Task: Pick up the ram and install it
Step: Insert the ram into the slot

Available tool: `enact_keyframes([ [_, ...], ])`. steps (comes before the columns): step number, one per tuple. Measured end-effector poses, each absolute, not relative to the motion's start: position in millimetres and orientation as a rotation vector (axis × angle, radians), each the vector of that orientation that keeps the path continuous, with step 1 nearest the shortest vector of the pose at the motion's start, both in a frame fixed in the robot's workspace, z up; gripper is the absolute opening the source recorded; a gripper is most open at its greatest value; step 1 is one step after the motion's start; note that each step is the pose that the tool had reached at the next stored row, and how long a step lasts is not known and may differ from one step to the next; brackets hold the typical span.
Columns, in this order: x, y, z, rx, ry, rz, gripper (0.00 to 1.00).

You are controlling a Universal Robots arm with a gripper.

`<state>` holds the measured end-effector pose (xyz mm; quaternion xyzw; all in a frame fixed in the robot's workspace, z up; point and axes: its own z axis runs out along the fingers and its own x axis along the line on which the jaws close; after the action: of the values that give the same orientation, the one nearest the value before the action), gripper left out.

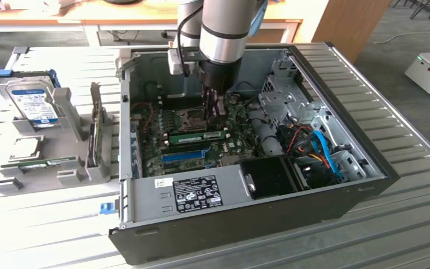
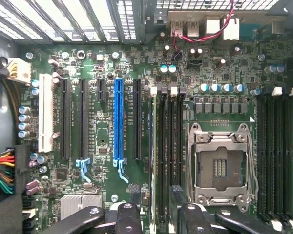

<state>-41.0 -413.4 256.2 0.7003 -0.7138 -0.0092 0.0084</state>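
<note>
Ram [image 1: 197,136] stands on edge in a slot of the board [image 1: 152,154], near the centre of the exterior view, inside the open case [image 1: 275,218]. Its labelled face is turned toward that camera. I see the gripper [image 1: 213,115] pointing straight down from the arm, just above the ram's end at the exterior view's right. It is very close, but I cannot tell from there whether they touch.

In the wrist view the ram [image 2: 152,146] shows as a thin edge running along its slot, between the blue slot [image 2: 118,122] and the CPU socket [image 2: 219,165]. The gripper [image 2: 156,202] straddles it with fingers [image 2: 129,217] spread and a gap on each side of the stick, so nothing is pinched.

At the exterior view's left, outside the case, a second green stick [image 1: 47,163] lies in a grey fixture [image 1: 73,112] beside a hard drive [image 1: 36,103].
</note>
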Motion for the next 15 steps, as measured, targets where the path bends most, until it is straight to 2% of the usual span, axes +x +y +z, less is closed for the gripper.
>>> enact_keyframes([
  [15,-39.8,-413.4,268.7,2.188,-2.23,-0.029,0.37],
])
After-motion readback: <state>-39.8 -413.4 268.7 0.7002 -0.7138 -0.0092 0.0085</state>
